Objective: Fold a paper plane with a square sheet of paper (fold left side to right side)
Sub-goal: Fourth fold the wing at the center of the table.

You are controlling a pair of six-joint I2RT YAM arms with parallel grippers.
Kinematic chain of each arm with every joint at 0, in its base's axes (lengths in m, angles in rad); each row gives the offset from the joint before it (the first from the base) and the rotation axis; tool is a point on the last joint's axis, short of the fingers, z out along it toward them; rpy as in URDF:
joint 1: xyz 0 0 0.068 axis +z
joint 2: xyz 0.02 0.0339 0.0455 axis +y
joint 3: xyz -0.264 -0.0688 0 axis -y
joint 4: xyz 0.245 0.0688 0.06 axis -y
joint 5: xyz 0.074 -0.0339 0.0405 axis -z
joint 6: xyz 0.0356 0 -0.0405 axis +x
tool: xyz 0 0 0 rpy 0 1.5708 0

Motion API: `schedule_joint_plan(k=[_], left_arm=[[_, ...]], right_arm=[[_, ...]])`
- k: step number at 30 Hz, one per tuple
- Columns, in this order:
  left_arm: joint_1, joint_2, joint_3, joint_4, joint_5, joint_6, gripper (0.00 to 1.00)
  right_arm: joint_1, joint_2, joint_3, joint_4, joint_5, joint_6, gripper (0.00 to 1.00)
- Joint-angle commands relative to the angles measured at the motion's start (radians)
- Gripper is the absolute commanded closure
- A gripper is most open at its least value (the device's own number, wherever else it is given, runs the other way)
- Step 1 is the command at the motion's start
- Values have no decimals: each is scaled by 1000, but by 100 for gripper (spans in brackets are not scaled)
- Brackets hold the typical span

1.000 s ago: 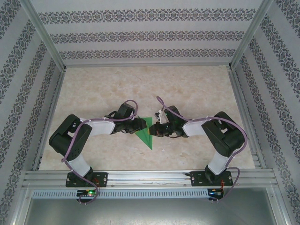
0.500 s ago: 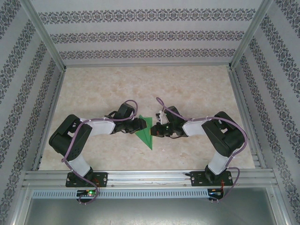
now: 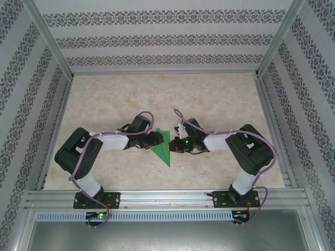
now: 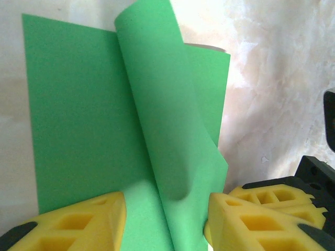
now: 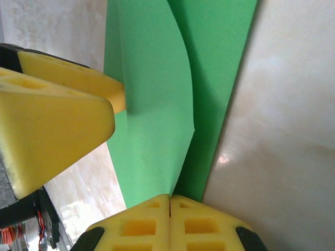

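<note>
The marbled table (image 3: pixel 220 99) carries the square sheet of paper (image 3: pixel 163 149) about midway between its left and right edges and closer to the near edge than the far one. From above, the sheet reads as a narrow green wedge whose long axis runs far to near, with the point toward the near edge. The two arms reach in from opposite sides and meet over it, the left from the left edge and the right from the right, so the paper lies directly between the two end effectors. The left gripper (image 4: pixel 167 204) has its yellow fingers set apart and clamps nothing. A raised flap (image 4: pixel 157 104) of the sheet curls up through the gap between them, while the rest lies flat on the table to either side. The right gripper (image 5: pixel 170 201) has its fingers pressed together, and the flap's lower corner runs down into their seam — it looks pinched there. The move seems to turn on this: the flap stands roughly along the sheet's long axis and must go over toward the right edge, so the right gripper — which has the hold — would likely carry it.
</note>
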Motion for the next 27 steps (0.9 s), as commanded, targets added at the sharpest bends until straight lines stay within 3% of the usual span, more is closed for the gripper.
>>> schedule_joint_plan(k=[1,27], left_arm=[[-15,27,-10,-94,-52,25,54],[-16,11,-25,-80,-52,16,54]], right_arm=[[-2,2,19,-25,25,-32,100],[14,40,19,-95,89,-48,100]])
